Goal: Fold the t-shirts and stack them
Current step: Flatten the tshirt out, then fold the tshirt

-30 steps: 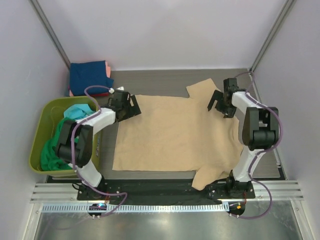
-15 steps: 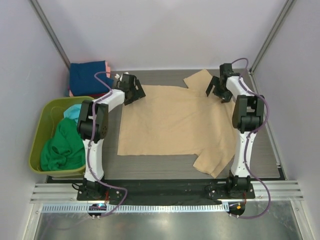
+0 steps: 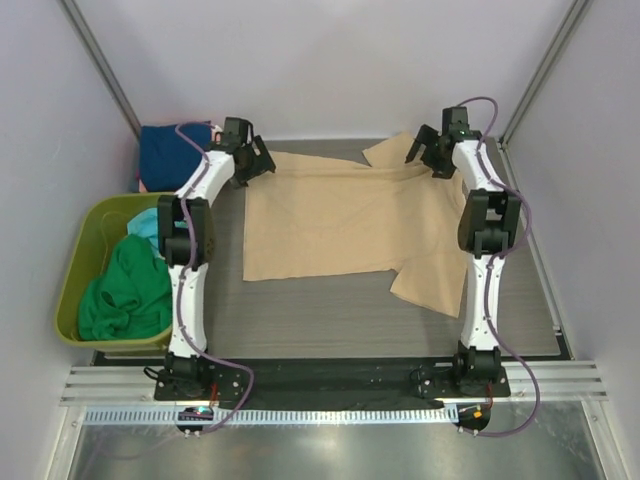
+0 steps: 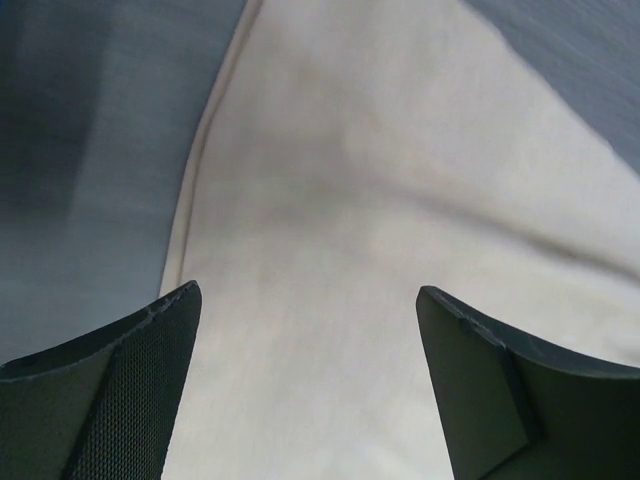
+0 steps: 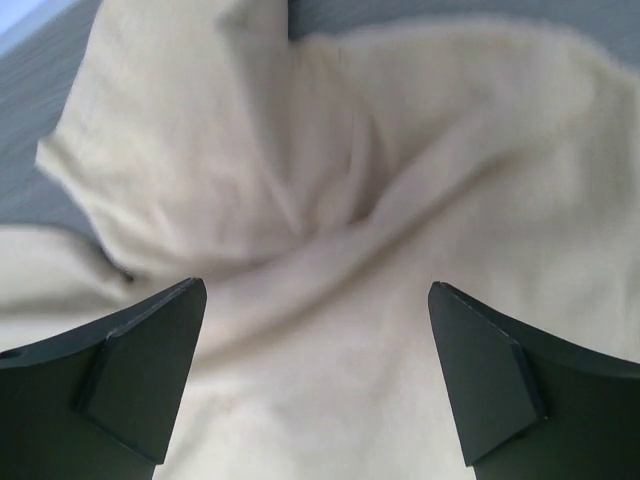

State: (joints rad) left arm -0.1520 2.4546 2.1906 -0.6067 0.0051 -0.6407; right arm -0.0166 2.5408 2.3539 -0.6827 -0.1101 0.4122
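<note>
Looking down from the top camera, we see the tan t-shirt [image 3: 340,220] spread mostly flat on the grey table [image 3: 300,330], lying across its far half. One sleeve [image 3: 430,285] points toward the arm bases. The other sleeve [image 3: 385,152] lies bunched at the far edge.

Both arms are stretched out to the far side. The left gripper [image 3: 247,160] sits over the shirt's far left corner, and the right gripper [image 3: 432,150] sits over the far right shoulder, just beside the bunched sleeve.

In the left wrist view, the two left fingers [image 4: 130,380] stand wide apart. Tan cloth fills the gap between them, and a stitched edge runs down toward the left finger, with bare table beyond it. We cannot tell whether the fingertips touch the cloth.

In the right wrist view, the right fingers [image 5: 130,370] are likewise spread wide above creased, folded tan cloth, gripping nothing.

At the left of the table stands the olive-green bin [image 3: 68,290]. It holds a crumpled green t-shirt [image 3: 125,300] with a teal t-shirt [image 3: 148,225] at its far end. Behind the bin, in the far left corner, rests a folded navy t-shirt [image 3: 172,152], near the left gripper. A pink garment peeks out from beneath it.
</note>
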